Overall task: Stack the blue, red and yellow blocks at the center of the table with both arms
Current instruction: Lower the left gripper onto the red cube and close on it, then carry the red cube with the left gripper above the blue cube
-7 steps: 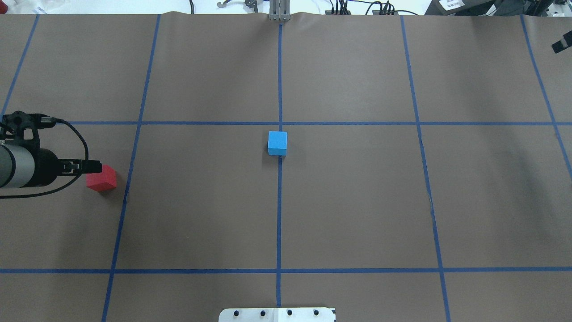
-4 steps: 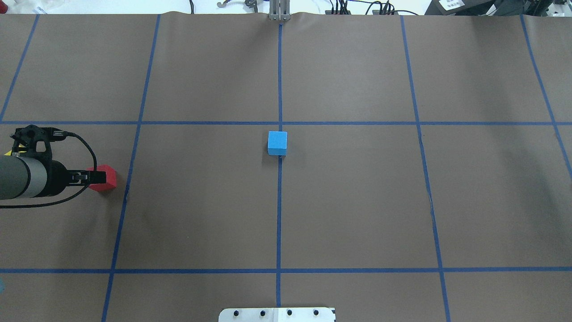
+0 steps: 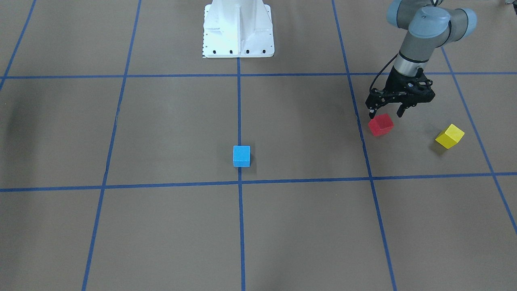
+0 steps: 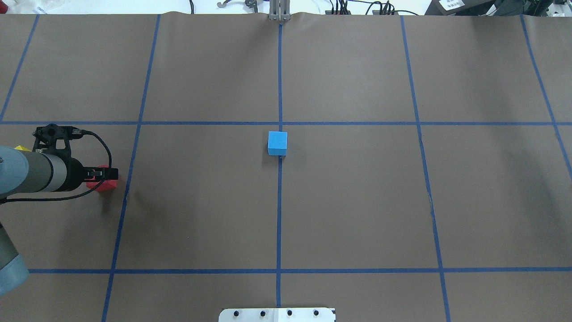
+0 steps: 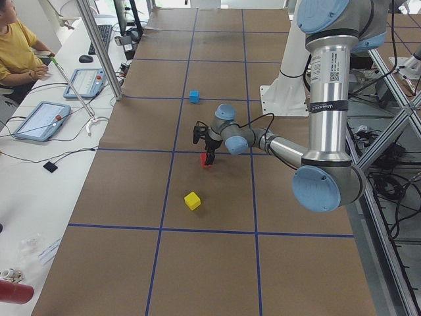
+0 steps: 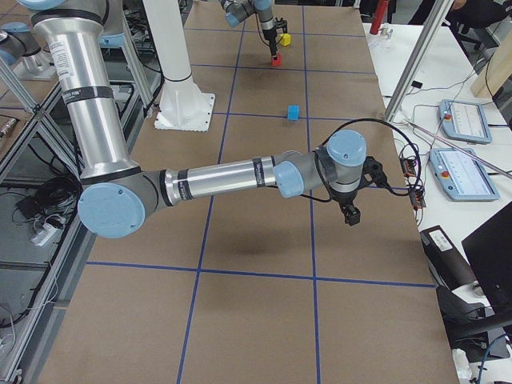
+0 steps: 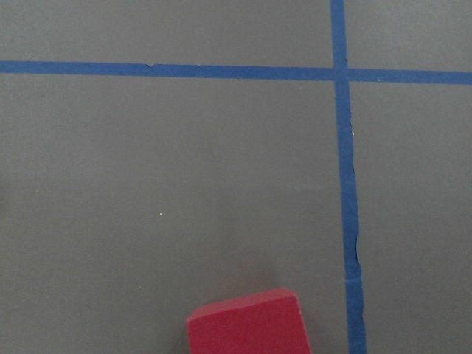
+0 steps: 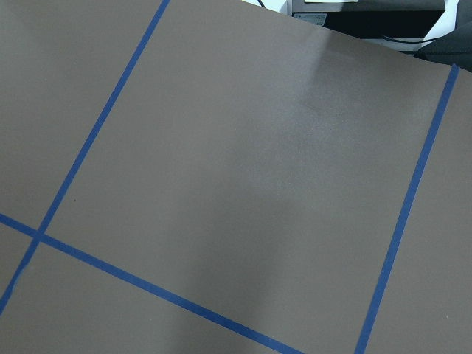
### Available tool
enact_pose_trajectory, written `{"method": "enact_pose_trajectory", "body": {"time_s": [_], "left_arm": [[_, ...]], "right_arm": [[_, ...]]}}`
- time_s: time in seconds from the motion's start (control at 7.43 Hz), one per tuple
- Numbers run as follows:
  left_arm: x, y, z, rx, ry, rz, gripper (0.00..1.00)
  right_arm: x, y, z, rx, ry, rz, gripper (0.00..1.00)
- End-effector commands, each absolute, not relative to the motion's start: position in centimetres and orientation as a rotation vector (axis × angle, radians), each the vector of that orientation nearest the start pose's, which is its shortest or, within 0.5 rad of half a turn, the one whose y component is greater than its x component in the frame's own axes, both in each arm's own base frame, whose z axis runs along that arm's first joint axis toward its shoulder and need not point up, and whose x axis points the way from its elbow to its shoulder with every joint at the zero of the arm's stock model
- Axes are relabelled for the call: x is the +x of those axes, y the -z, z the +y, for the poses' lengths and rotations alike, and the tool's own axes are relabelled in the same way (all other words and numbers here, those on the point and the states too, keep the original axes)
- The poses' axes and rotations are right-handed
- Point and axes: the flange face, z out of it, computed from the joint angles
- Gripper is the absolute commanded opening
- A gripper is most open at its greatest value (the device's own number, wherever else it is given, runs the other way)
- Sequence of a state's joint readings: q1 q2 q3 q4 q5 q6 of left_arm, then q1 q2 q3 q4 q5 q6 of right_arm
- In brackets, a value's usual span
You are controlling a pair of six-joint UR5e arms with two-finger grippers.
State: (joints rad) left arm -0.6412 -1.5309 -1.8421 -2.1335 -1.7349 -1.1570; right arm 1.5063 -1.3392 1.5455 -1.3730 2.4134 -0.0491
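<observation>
The left claw [image 3: 386, 112] hangs over the red block [image 3: 381, 124] on the robot's left side of the counter [image 3: 161, 121]. Its 2 fingers are spread wide and grip nothing, and the block sits on the counter just under the tips. The yellow block [image 3: 449, 136] lies near the red one, farther toward the counter's end and turned at an angle. The blue block [image 4: 277, 142] rests alone on the middle tape line [image 4: 279, 214], close to a crossing of lines. The right claw [image 6: 350, 214] hovers above bare counter, well apart from all 3 blocks. I cannot tell how far open it is.
</observation>
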Motion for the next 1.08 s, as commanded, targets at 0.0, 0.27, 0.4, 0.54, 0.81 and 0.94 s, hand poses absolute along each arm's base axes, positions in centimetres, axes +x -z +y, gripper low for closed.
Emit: {"method": "enact_pose_trajectory", "body": {"time_s": [0.0,0.27,0.4,0.54,0.81,0.94], "left_arm": [[33.8,-50.8,-39.7,0.254,0.148,0.742,0.99],[33.9,-50.7,-39.8,0.257,0.144,0.744,0.69],[33.9,-50.7,-39.8,0.258,0.141,0.742,0.24],[33.8,-50.1,-39.8,0.269,0.128,0.751,0.00],[33.2,-46.9,-39.5,0.309,0.046,0.774,0.00],[33.2,-42.4,-40.6,0.291,0.006,0.754,0.00]], "right_arm": [[2.0,-51.7,-60.2,0.376,0.277,-0.832,1.00],[2.0,-51.7,-60.4,0.376,0.277,-0.832,1.00],[2.0,-51.6,-60.4,0.377,0.277,-0.832,1.00],[2.0,-51.6,-60.4,0.377,0.277,-0.832,1.00],[2.1,-52.3,-60.2,0.366,0.274,-0.829,1.00],[2.1,-53.4,-59.7,0.346,0.262,-0.826,1.00]]}}
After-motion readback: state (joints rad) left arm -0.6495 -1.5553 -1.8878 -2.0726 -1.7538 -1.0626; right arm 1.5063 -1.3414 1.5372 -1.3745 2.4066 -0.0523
